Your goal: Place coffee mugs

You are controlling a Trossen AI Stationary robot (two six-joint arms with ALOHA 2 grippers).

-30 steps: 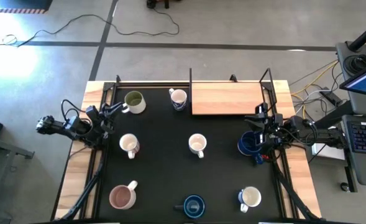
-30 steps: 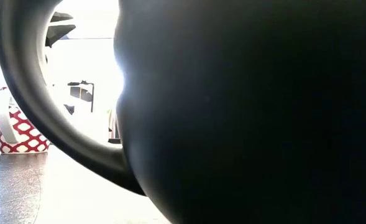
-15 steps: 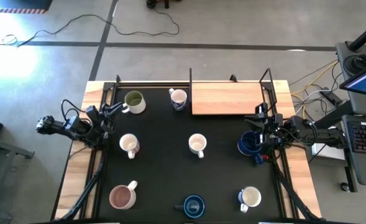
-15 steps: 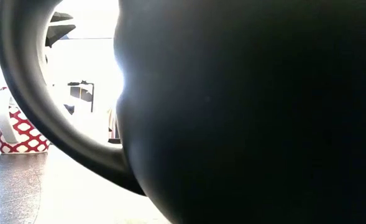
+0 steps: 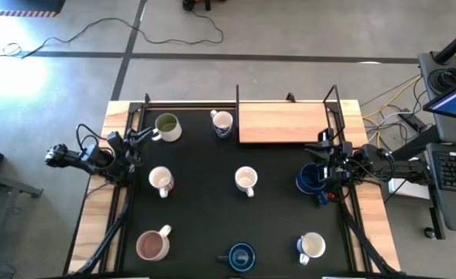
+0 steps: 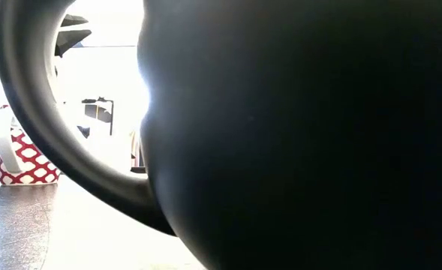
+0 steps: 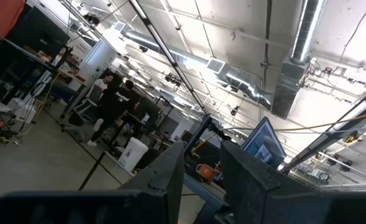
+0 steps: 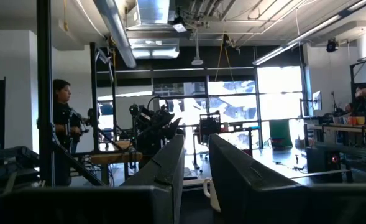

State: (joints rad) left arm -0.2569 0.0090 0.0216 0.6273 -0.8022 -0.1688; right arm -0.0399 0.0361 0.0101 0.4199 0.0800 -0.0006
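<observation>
Eight mugs sit spread over the desk, both arms parked at its side edges with left gripper and right gripper narrowly parted, empty; approach your next mug rim-up, clear of neighbours.

The table is showing pale bare wood with visible grain along its left and right edges, while a matt black mat is covering its middle, soft-looking and without glare. At about one o'clock on the mat a wooden board is lying, smooth and a warmer tone than the table. The coffee mugs are looking like glazed ceramic, their rims catching light; the dark blue mug filling the low view is showing a smooth, glossy curve along its handle. Thin black metal rods are framing the far edge.
</observation>
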